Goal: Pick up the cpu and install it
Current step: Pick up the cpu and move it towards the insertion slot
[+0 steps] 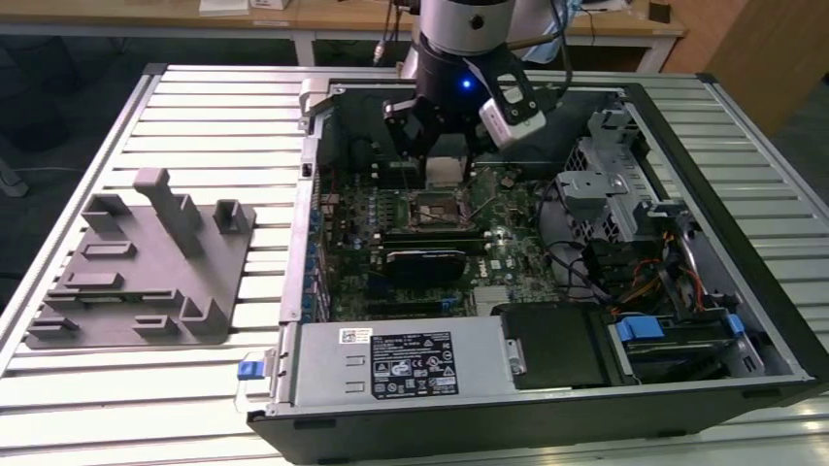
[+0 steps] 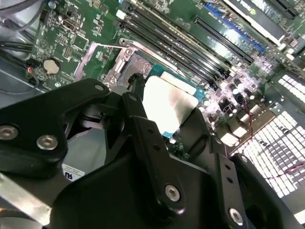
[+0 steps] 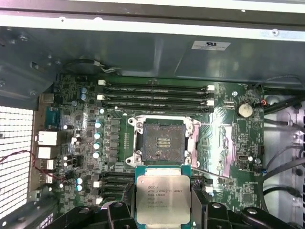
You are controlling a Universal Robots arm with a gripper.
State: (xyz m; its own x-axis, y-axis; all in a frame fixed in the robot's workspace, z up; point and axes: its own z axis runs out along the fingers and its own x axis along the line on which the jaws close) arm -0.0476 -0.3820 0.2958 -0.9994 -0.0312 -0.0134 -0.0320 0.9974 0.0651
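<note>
Silvery cpu is gripped by the fingers | held near open socket | square alignment, level seating judged essential.

One of each, counted across the views
One cpu, one tool, one socket, one motherboard, one coin cell, one computer case, one grey tray and one power supply, all on one slatted tabletop
</note>
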